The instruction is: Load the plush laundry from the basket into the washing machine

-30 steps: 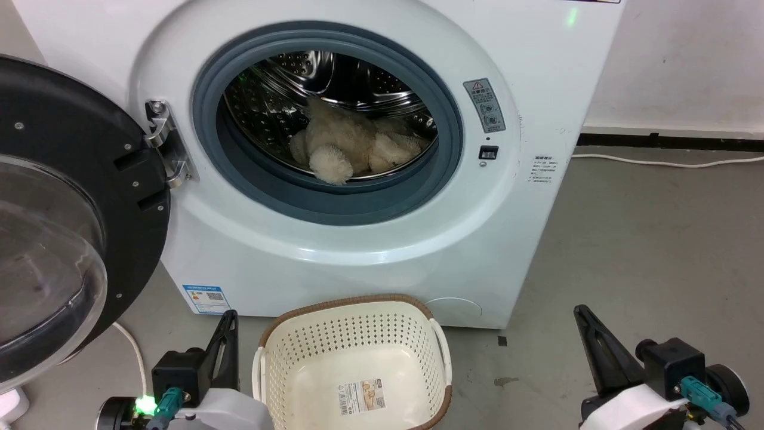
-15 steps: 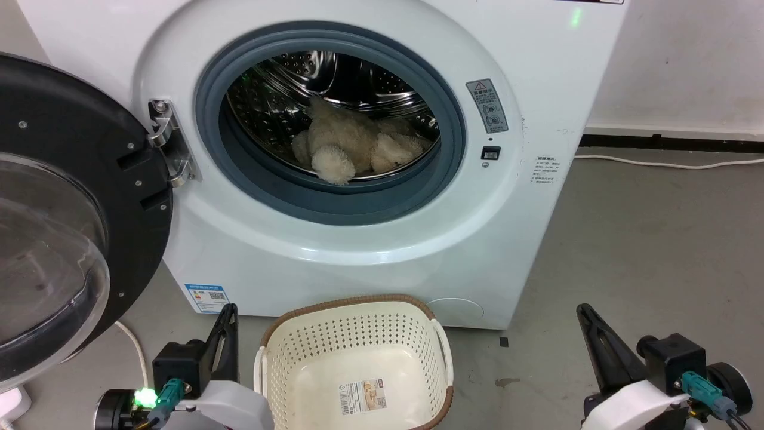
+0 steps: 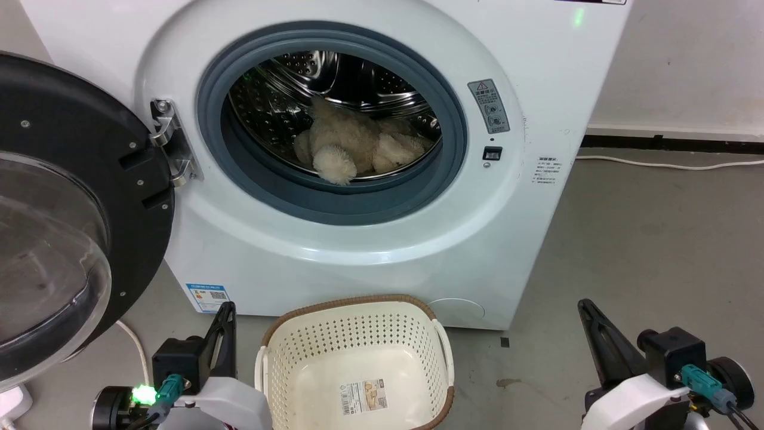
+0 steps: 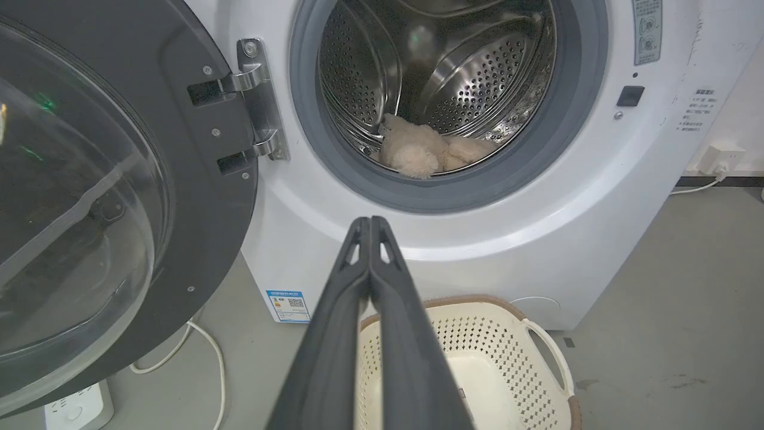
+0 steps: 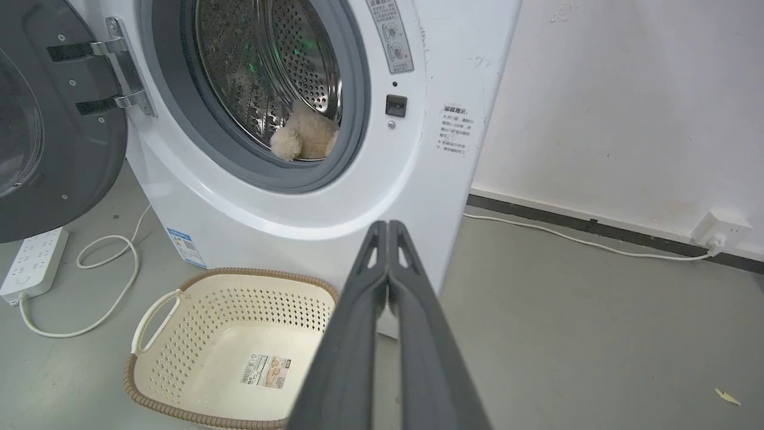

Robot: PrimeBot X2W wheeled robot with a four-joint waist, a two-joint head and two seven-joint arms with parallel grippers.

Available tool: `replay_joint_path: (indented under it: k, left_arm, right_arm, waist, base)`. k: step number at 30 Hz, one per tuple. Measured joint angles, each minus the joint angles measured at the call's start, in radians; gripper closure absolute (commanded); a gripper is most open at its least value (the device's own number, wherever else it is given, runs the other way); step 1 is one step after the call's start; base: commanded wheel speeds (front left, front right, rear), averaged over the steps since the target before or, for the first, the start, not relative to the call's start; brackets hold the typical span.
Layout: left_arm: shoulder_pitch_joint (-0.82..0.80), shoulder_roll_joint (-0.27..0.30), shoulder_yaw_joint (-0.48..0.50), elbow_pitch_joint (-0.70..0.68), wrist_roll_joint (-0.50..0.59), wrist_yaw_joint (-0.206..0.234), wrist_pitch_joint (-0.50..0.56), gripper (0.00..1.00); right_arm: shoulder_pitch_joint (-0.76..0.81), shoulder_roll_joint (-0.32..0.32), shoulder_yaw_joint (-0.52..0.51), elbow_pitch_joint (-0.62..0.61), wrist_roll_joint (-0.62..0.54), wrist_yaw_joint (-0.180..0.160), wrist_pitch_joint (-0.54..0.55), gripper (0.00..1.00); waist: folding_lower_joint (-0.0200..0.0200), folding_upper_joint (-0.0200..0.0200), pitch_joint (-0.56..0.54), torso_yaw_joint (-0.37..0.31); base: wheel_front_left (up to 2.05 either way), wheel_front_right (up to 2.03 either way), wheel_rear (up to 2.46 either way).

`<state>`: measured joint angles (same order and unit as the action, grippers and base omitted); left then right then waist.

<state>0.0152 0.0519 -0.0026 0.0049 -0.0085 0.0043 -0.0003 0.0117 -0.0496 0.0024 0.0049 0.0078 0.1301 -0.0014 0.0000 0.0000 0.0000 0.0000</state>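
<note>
Looks like the tail end of the job tbh. Got the plush laundry (image 3: 349, 149) lying low in the drum (image 3: 280, 101) of the washing machine (image 3: 370, 257), just behind the grey gasket (image 3: 334, 203), front lobe right at the lip. Got the basket (image 3: 352, 301) on the floor (image 3: 644, 239) just in front of the washer w/ nothing inside but the sticker (image 3: 364, 397) on its bottom. So loading pretty much done imo; prob just shutting the door (image 3: 65, 197) to go. Would call for the left arm, w/ the door swung wide open on that side, and maybe a nudge on that front lobe first to keep it out of the seal.

As for the left gripper (image 4: 370, 222): fingers (image 4: 343, 310) pressed together, holding nothing, parked beside the basket. Same w/ the right gripper (image 5: 388, 226), closed up empty, well apart on the other side.

Re views: from the head cam, fingers side-on, no read on the gap; straight along them from the wrist cams, tips touching. From the right wrist cam, also a power strip (image 5: 33, 263) and a wall socket (image 5: 725, 230).
</note>
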Motion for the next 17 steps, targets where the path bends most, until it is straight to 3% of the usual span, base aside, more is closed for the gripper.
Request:
replay_joint_path:
  k: [17]
  left_arm:
    - [0.0,0.0,0.0,0.0,0.0,0.0,0.0,1.0]
  right_arm:
    - [0.0,0.0,0.0,0.0,0.0,0.0,0.0,1.0]
  waist:
    - [0.0,0.0,0.0,0.0]
  base:
    - [0.0,0.0,0.0]
